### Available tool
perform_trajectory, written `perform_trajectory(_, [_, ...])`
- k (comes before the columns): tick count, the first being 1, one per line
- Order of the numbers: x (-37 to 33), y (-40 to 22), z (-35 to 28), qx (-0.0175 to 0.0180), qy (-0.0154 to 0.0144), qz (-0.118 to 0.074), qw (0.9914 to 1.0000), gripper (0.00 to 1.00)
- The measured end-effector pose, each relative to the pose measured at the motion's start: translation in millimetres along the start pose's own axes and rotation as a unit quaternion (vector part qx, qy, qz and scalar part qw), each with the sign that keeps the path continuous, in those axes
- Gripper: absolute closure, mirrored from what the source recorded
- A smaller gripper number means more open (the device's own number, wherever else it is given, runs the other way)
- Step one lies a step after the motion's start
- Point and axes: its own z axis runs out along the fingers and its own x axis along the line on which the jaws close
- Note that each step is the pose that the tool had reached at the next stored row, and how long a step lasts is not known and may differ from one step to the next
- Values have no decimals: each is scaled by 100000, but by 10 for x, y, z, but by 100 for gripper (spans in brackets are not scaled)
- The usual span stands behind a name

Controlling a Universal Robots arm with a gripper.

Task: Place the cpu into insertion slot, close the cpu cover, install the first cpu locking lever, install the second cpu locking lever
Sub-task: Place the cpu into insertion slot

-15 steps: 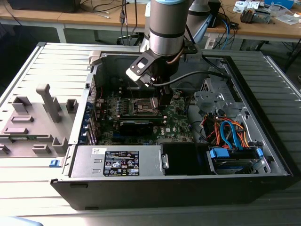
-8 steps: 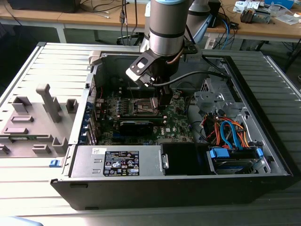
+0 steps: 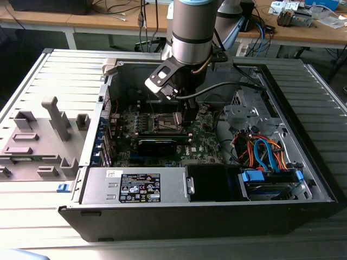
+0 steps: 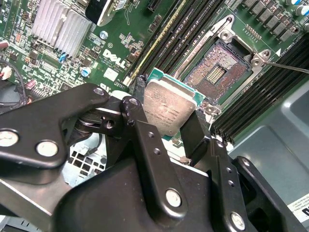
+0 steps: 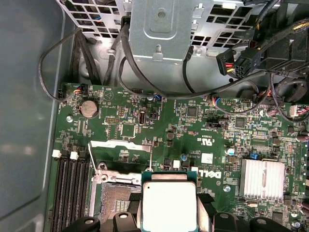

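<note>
My gripper (image 4: 166, 123) is shut on the cpu (image 4: 169, 106), a small square chip with a silver-grey top on a green edge, clamped between two black fingers (image 4: 140, 130). The chip hangs tilted just above the green motherboard, beside the insertion slot (image 4: 219, 72), whose dark pin field lies uncovered inside a silvery border. In the first wrist view the cpu (image 5: 169, 203) partly overlaps the insertion slot (image 5: 113, 200). The cpu cover (image 5: 120, 147) stands raised behind the socket. Thin wire levers (image 5: 91, 155) stick up free. In the exterior view the gripper (image 3: 190, 116) sits just to the right of the socket (image 3: 165, 122).
Long black memory slots (image 4: 169, 34) flank the socket. A finned silver heatsink (image 5: 260, 179) stands on the board. Loose black cables (image 5: 145, 87) and a metal drive cage (image 5: 159, 29) hang nearby. The open case has a power supply (image 3: 135, 187) at the front and coloured cables (image 3: 265, 151).
</note>
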Motion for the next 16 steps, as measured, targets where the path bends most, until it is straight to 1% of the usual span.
perform_trajectory(13, [0, 0, 1, 6, -15, 608, 99998, 45])
perform_trajectory(16, [0, 0, 1, 14, -40, 1447, 99990, 45])
